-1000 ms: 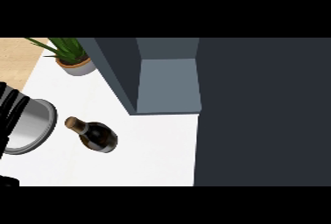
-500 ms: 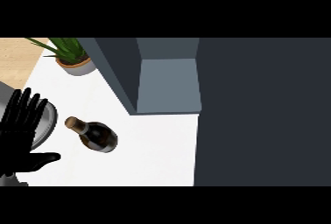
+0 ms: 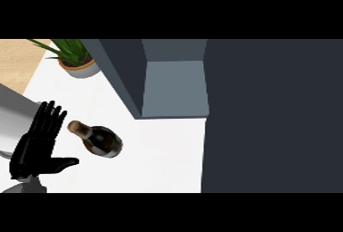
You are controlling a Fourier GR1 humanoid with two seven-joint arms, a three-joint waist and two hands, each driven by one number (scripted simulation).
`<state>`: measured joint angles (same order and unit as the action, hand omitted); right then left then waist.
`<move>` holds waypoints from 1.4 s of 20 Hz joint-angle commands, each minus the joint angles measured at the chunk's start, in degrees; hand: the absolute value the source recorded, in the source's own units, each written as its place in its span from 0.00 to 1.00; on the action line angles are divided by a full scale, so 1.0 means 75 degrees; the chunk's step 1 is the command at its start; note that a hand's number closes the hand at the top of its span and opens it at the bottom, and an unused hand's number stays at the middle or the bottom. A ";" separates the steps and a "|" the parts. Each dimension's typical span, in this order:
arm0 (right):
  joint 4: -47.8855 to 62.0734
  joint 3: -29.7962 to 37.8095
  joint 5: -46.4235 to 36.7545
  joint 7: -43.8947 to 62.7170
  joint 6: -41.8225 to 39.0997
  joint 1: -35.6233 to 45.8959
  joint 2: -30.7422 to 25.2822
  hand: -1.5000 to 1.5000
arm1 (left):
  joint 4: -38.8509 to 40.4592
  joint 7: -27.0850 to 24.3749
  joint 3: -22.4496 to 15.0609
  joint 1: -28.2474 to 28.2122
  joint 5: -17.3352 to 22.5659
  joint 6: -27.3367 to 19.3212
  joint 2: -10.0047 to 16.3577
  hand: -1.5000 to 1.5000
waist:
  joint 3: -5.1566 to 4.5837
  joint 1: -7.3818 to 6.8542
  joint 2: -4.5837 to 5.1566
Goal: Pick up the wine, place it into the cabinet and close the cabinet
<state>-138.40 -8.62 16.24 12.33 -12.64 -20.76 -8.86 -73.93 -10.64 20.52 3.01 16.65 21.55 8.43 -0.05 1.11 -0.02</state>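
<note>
wine bottle point(image 3: 99, 140) on the white counter point(image 3: 161, 158), near the front of the open cabinet point(image 3: 174, 88), cork end pointing upper left. left hand point(image 3: 35, 149) just beside it, not touching; fingers straight and apart, thumb out toward the bottle. potted plant point(image 3: 75, 59) at the far corner.

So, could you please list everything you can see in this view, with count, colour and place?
wine bottle: one, dark with a tan cork, on the counter, left of centre.
potted plant: one, green leaves, grey pot, counter's far left.
cabinet: one, dark grey, open, lighter grey inside, top middle to right.
metal vessel: one, grey, left edge, partly behind the hand.
counter: one, white.
floor: tan wood, top left corner.
left hand: one, black, open, just left of the bottle, apart from it.
forearm: one, grey, lower left.
</note>
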 commanded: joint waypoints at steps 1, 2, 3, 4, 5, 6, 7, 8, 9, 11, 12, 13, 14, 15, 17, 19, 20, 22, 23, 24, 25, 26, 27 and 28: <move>-0.1095 -0.0003 0.0637 0.0364 -0.0016 -0.0318 0.0006 0.00 | 0.0967 -0.0565 0.0005 0.0001 0.0050 0.0659 0.0175 0.00 | 0.0001 -0.0057 -0.0002; -0.0909 0.0097 0.0685 0.0206 -0.0033 -0.0426 0.0068 0.00 | 0.1246 -0.0893 -0.0116 -0.0063 -0.0081 0.0803 0.0051 0.00 | 0.0002 -0.0047 0.0000; -0.1656 -0.0163 0.0692 0.0562 0.0079 -0.0656 0.0034 0.00 | 0.1283 -0.0878 -0.0247 0.0260 -0.0202 0.0553 -0.0143 0.00 | -0.0004 0.0026 -0.0008; -0.0963 0.0101 0.0631 0.0231 -0.0163 -0.0451 -0.0063 0.00 | 0.2072 -0.1157 -0.0192 0.0504 -0.0212 0.0986 0.0149 0.00 | -0.0002 -0.0006 0.0009; -0.0893 0.0210 0.0706 0.0299 -0.0012 -0.0193 0.0024 0.00 | 0.2020 -0.0878 -0.0102 0.0736 0.0101 0.1151 0.0284 0.00 | 0.0000 -0.0042 0.0007; -0.1146 0.0162 0.0851 0.0288 -0.0204 -0.0580 -0.0088 0.00 | 0.2436 -0.1584 -0.0233 0.0454 -0.0213 0.1315 0.0068 0.00 | -0.0004 0.0015 0.0007; -0.1162 0.0244 0.0834 0.0631 0.0129 -0.0079 -0.0016 0.00 | 0.2913 -0.1471 -0.0201 0.1101 -0.0319 0.1161 0.0259 0.00 | -0.0007 0.0007 0.0023; -0.1169 0.0374 0.1045 0.0519 -0.0094 -0.0235 -0.0123 0.00 | 0.2902 -0.1583 -0.0310 0.0849 -0.0336 0.1292 0.0109 0.00 | -0.0003 -0.0008 0.0012; -0.1267 0.0396 0.0949 0.0908 0.0100 0.0082 -0.0166 0.00 | 0.3170 -0.1483 -0.0141 0.1052 -0.0152 0.1475 0.0372 0.00 | -0.0004 -0.0043 0.0014; -0.1738 0.0056 0.0754 0.0615 -0.0061 -0.0723 -0.0044 0.00 | 0.3591 -0.1779 -0.0112 0.1013 -0.0159 0.1699 0.0338 0.00 | -0.0008 0.0085 -0.0002; -0.0733 0.0227 0.0626 0.0369 -0.0087 0.0074 0.0025 0.00 | 0.3933 -0.2123 -0.0311 0.1167 -0.0485 0.1449 0.0090 0.00 | -0.0002 -0.0039 0.0016; -0.1410 0.0194 0.0798 0.0756 0.0061 -0.0214 -0.0048 0.00 | 0.4209 -0.1979 -0.0163 0.1161 -0.0213 0.1904 0.0289 0.00 | -0.0009 0.0021 0.0015; -0.0997 0.0508 0.0982 0.0826 0.0018 0.0298 -0.0165 0.00 | 0.4634 -0.2427 -0.0165 0.1303 -0.0468 0.1958 0.0496 0.00 | -0.0006 -0.0032 0.0025; -0.1195 0.0153 0.0738 0.0672 0.0027 -0.0108 0.0045 0.00 | 0.4443 -0.2575 -0.0287 0.1120 -0.0505 0.1805 0.0137 0.00 | -0.0004 -0.0024 0.0008; -0.1392 -0.0305 0.0329 0.0653 0.0193 -0.0302 0.0293 0.00 | 0.5194 -0.2826 -0.0245 0.1386 -0.0673 0.2000 0.0417 0.00 | -0.0012 0.0041 0.0016; -0.1251 0.0006 0.0529 0.0781 0.0163 0.0043 0.0102 0.00 | 0.5628 -0.3029 -0.0198 0.1784 -0.0618 0.2150 0.0490 0.00 | -0.0010 0.0002 0.0023; -0.1004 0.0356 0.0823 0.0747 0.0085 0.0220 -0.0009 0.00 | 0.5890 -0.3300 -0.0271 0.1874 -0.0753 0.2059 0.0341 0.00 | -0.0010 0.0006 0.0031; -0.0917 0.0593 0.1004 0.0439 -0.0151 -0.0067 -0.0060 0.00 | 0.5924 -0.3259 -0.0206 0.2017 -0.0589 0.1884 0.0132 0.00 | -0.0004 0.0010 0.0020; -0.1223 0.0023 0.0602 0.0780 -0.0005 -0.0048 0.0020 0.00 | 0.6311 -0.3369 -0.0081 0.2221 -0.0540 0.2081 0.0349 0.00 | -0.0015 0.0049 0.0033; -0.0807 0.0432 0.0824 0.0322 -0.0224 -0.0217 0.0013 0.00 | 0.6445 -0.3512 -0.0044 0.2302 -0.0543 0.2038 0.0410 0.00 | -0.0007 0.0033 0.0027; -0.1145 0.0081 0.0711 0.0845 0.0043 -0.0076 0.0072 0.00 | 0.6466 -0.3414 0.0012 0.2229 -0.0428 0.2148 0.0449 0.00 | -0.0010 0.0005 0.0024; -0.0977 0.0267 0.0670 0.0704 0.0059 0.0192 0.0058 0.00 | 0.6724 -0.3689 0.0026 0.2183 -0.0459 0.2407 0.0512 0.00 | -0.0017 0.0032 0.0043; -0.1518 0.0097 0.0649 0.0731 0.0056 -0.0375 0.0095 0.00 | 0.6514 -0.3662 -0.0034 0.2230 -0.0473 0.2160 0.0307 0.00 | -0.0015 0.0089 0.0015; -0.1044 0.0251 0.0660 0.0576 -0.0085 -0.0016 0.0009 0.00 | 0.6934 -0.3853 0.0015 0.2513 -0.0556 0.1825 0.0214 0.00 | -0.0017 0.0081 0.0043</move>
<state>-137.94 -7.66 16.96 13.28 -13.73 -19.24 -8.08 -26.62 -33.68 20.05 19.41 12.80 33.42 10.97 -0.14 1.45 0.19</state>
